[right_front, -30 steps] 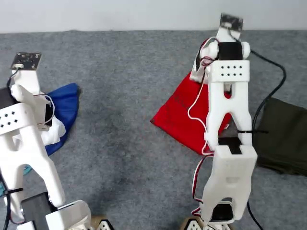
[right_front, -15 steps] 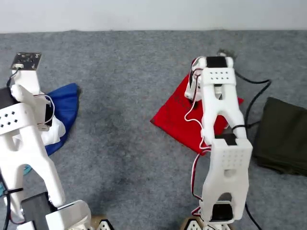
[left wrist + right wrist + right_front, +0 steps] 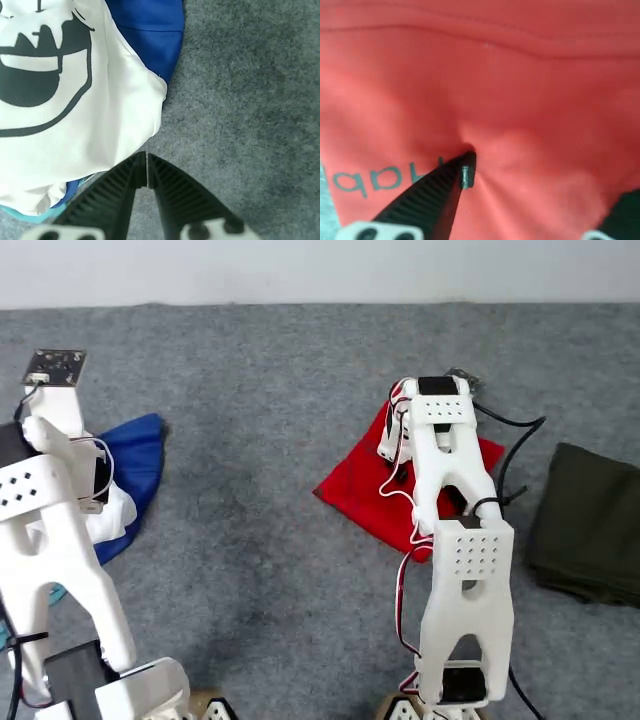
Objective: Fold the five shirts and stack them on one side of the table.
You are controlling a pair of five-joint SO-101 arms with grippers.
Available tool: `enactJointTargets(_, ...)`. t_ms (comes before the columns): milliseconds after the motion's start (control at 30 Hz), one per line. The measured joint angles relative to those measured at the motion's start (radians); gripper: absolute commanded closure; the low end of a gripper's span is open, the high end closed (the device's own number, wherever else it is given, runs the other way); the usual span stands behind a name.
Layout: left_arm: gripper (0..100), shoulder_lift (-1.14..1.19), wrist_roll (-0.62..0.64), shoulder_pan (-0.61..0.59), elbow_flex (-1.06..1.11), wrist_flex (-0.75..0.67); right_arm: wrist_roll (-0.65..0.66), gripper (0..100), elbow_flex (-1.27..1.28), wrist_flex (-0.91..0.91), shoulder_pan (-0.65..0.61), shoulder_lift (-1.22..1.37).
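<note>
The red shirt (image 3: 355, 490) is spread right of the table's middle, near the folded dark shirt (image 3: 590, 525). The right gripper (image 3: 542, 192) is opened wide, with one fingertip (image 3: 465, 172) pressed into the cloth. A deep fold should be pinched before any lift is made. The left gripper (image 3: 146, 165) is closed on nothing beside the white shirt (image 3: 65, 110).

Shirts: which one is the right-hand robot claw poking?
The red shirt: the right gripper dimples its cloth. The dark green shirt lies apart; the blue shirt and white shirt lie by the left arm.
</note>
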Motion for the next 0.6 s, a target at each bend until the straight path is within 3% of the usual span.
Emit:
enactJointTargets(67,99,0.000,0.000,0.000,0.000,0.000,0.020,80.3,-0.003,0.002,0.000,0.008)
enactJointTargets(400,99,0.000,0.000,0.000,0.000,0.000,0.040,80.5,-0.008,0.018,0.008,0.008)
enactJointTargets(600,99,0.000,0.000,0.000,0.000,0.000,0.063,99.8,-0.009,0.031,0.026,0.008)
